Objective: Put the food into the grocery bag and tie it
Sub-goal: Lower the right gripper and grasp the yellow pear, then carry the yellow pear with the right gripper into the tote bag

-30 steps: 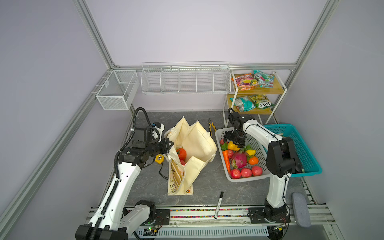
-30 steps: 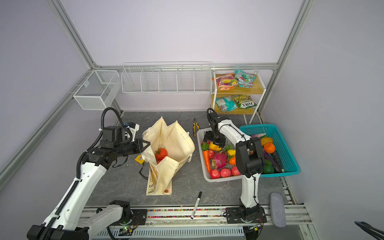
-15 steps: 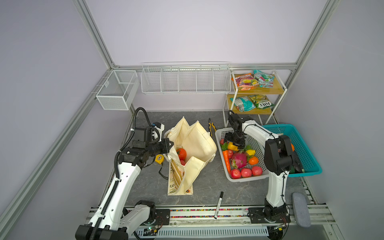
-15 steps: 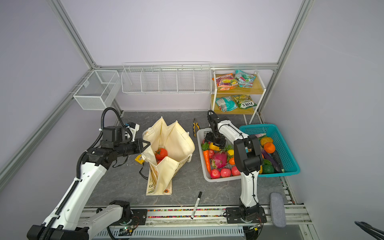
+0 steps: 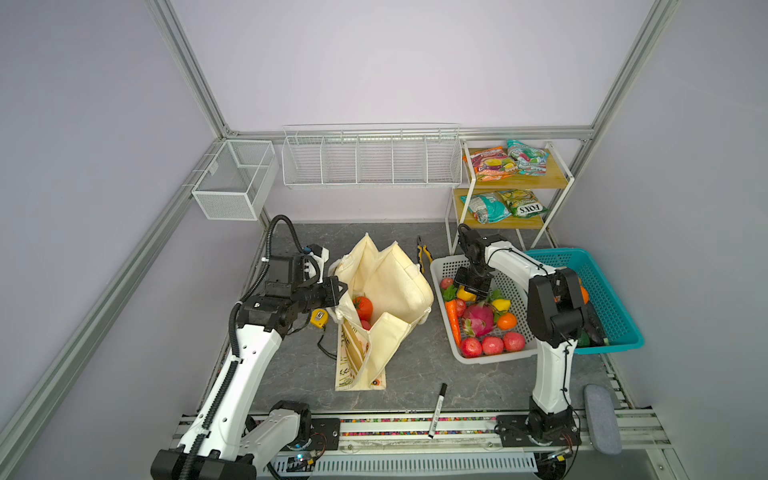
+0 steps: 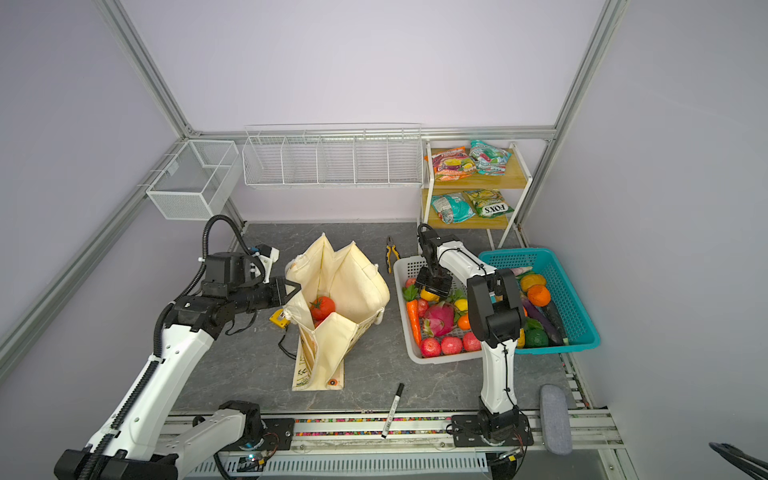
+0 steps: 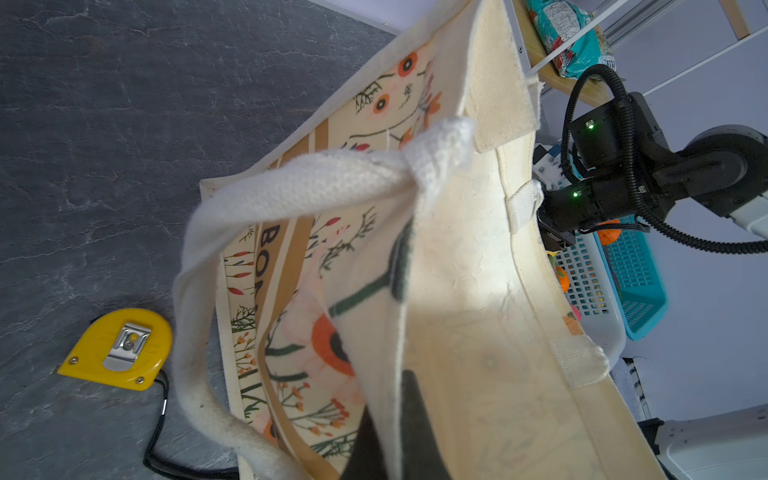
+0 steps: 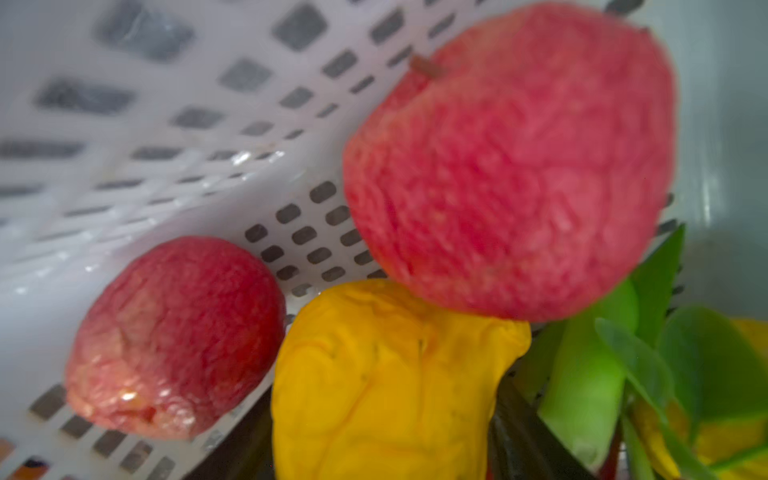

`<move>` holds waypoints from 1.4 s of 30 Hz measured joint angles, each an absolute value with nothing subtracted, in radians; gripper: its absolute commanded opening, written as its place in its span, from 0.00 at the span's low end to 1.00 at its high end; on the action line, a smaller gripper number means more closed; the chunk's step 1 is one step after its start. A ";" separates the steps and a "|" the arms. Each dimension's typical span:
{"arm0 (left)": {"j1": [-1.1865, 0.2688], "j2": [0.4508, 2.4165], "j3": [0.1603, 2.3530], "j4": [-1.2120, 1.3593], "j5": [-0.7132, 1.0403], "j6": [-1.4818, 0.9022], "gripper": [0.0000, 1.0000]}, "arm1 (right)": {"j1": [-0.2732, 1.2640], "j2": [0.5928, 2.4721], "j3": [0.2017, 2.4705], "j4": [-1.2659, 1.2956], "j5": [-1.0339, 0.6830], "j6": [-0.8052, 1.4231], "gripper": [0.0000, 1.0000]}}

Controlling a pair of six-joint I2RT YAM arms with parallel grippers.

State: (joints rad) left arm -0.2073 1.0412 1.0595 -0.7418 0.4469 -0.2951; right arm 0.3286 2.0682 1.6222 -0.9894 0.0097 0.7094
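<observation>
While purple walls [image 5: 374,62] ring the grey worktop [image 5: 291,374], the jaws of the left gripper [image 5: 338,291] pinch the rim of the grocery bag [image 5: 395,286]. The right gripper [image 5: 469,289] has its jaws around a yellow bell pepper [image 8: 386,374] in the white basket [image 5: 494,358]; I can't tell if they squeeze it.

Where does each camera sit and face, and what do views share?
Top views: high at the front, looking down; left gripper at the grocery bag, right gripper in the white basket.
Left wrist: behind the left gripper, facing the bag's mouth; own fingers pinch its cloth.
Right wrist: inside the basket; fingers flank the yellow bell pepper.
Shared: all show the basket.
</observation>
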 measured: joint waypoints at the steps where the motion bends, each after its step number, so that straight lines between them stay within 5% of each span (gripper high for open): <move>1: -0.207 1.041 1.060 -0.741 0.447 -0.295 0.00 | 0.329 2.066 1.622 -0.989 0.010 0.710 0.55; 16: -0.207 1.040 1.056 -0.739 0.454 -0.299 0.00 | 0.377 1.897 1.729 -1.066 0.093 0.669 0.53; 26: -0.207 1.039 1.055 -0.737 0.467 -0.305 0.00 | 0.561 1.739 1.986 -1.143 0.113 0.554 0.53; 42: -0.207 1.036 1.055 -0.730 0.484 -0.315 0.00 | 0.904 2.032 2.341 -1.216 -0.021 0.482 0.53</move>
State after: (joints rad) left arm -0.2073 1.0355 1.0554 -0.7303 0.4835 -0.3145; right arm 0.9039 2.0315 2.3413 -1.2156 -0.0212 0.4816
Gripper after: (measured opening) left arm 0.048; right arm 0.602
